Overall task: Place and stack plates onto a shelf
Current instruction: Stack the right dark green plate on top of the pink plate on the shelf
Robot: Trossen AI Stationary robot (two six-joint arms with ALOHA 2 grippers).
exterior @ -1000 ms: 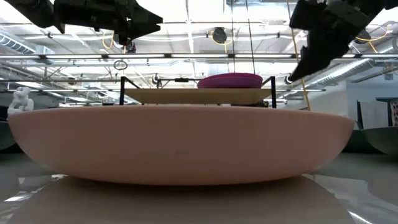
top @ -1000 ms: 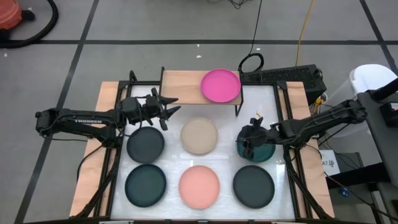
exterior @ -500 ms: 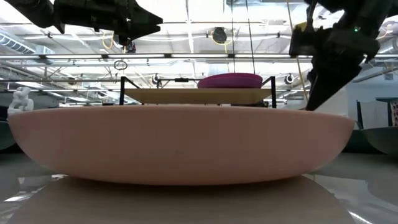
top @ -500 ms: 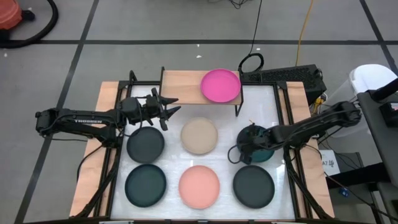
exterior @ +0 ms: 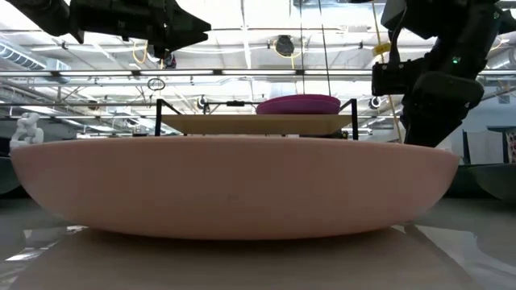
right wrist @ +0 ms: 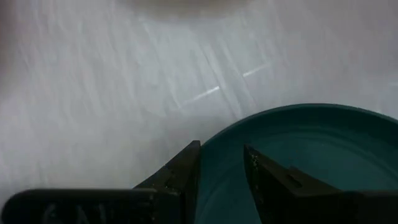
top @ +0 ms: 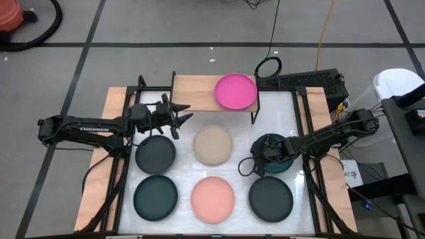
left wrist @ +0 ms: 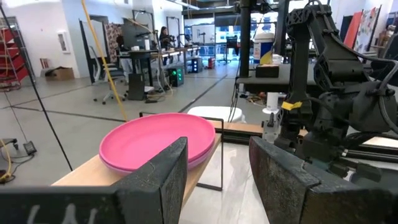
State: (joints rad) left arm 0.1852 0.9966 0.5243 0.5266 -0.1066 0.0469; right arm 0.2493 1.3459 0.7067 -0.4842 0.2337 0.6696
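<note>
A magenta plate (top: 236, 91) lies on the right half of the light-wood shelf (top: 192, 89) at the table's far side. On the white tabletop lie a beige plate (top: 212, 145), a salmon plate (top: 212, 198), three dark grey plates (top: 155, 153) and a teal plate (right wrist: 311, 143). My right gripper (right wrist: 221, 165) slants down at the teal plate's left rim, open, one finger outside the rim and one over the plate's inside. My left gripper (top: 178, 119) hangs open and level by the shelf's left end, holding nothing. My right gripper comes slanting down from the table's right at the teal plate's left rim (right wrist: 214, 146), which passes between its two fingers. The plate lies flat on the table. Whether a finger touches the rim, I cannot tell.
In the low view the salmon plate (exterior: 234, 185) fills the foreground and hides the right gripper's fingertips. The shelf's left half is bare wood. Black frame rails (top: 123, 172) run along both sides of the tabletop. Cables and a dark box (top: 305, 81) lie behind the shelf's right end.
My right gripper has sunk toward the table and shifted a little toward the left and near edges, tipping more steeply downward, until its fingers stand at the teal plate's left rim. Its finger gap looks unchanged. The plates have stayed in place.
</note>
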